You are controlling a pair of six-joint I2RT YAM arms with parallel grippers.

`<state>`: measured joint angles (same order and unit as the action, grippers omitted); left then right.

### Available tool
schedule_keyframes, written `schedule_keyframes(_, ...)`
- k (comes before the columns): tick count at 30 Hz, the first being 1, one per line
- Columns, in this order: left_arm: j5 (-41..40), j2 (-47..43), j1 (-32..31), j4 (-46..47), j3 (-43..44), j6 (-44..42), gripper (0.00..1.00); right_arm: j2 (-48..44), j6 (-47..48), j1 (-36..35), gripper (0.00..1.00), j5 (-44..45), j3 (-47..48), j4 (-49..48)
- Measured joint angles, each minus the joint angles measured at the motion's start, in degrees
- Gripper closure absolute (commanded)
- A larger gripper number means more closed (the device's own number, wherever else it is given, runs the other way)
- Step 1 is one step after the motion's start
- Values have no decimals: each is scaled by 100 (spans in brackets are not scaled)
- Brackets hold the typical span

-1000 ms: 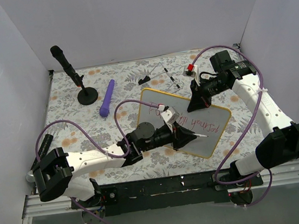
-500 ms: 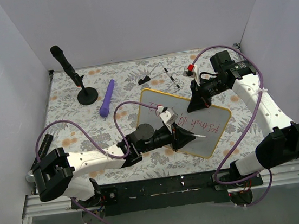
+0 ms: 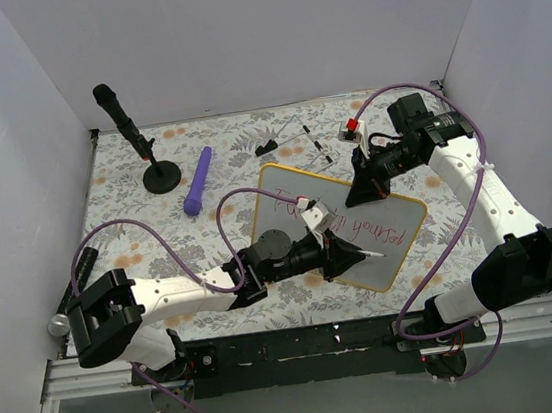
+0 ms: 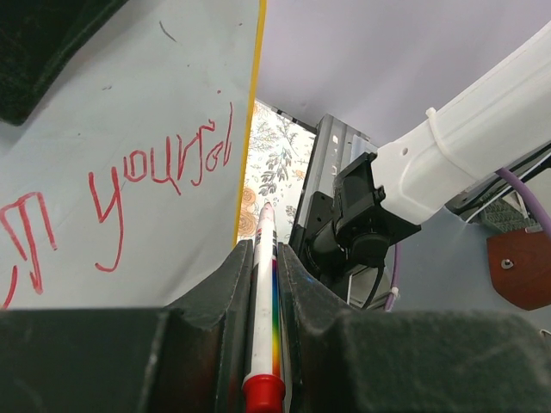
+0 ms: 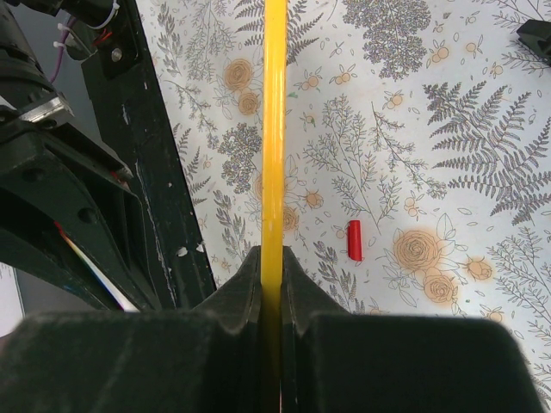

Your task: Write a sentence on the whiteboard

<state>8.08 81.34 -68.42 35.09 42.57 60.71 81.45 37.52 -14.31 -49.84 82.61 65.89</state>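
Note:
The whiteboard [image 3: 289, 190], white with a yellow rim, is held tilted above the table's middle right. The red sentence [image 3: 364, 228] runs across it; in the left wrist view [image 4: 159, 176] it reads about "yoursel". My left gripper [image 3: 347, 251] is shut on a white marker [image 4: 265, 292] with a rainbow stripe and a red end. The marker's tip [image 3: 377, 252] points at the board's near right part, just below the red letters; I cannot tell if it touches. My right gripper [image 3: 363, 196] is shut on the board's yellow rim [image 5: 275, 129] at its far edge.
A black microphone on a round stand [image 3: 131, 134] is at the back left, with a purple cylinder [image 3: 198, 181] beside it. A black clip [image 3: 267, 147] and thin pens [image 3: 313, 136] lie behind the board. A red cap [image 5: 355, 240] lies on the floral cloth.
My left gripper has shifted slightly right and nearer along the board with the marker. The right gripper and the board have not moved.

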Motion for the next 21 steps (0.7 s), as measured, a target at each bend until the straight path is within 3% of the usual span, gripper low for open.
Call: schedule_keyframes(21, -221, 96, -203, -2, 131, -90, 100, 0, 0, 0, 99, -2, 0, 0)
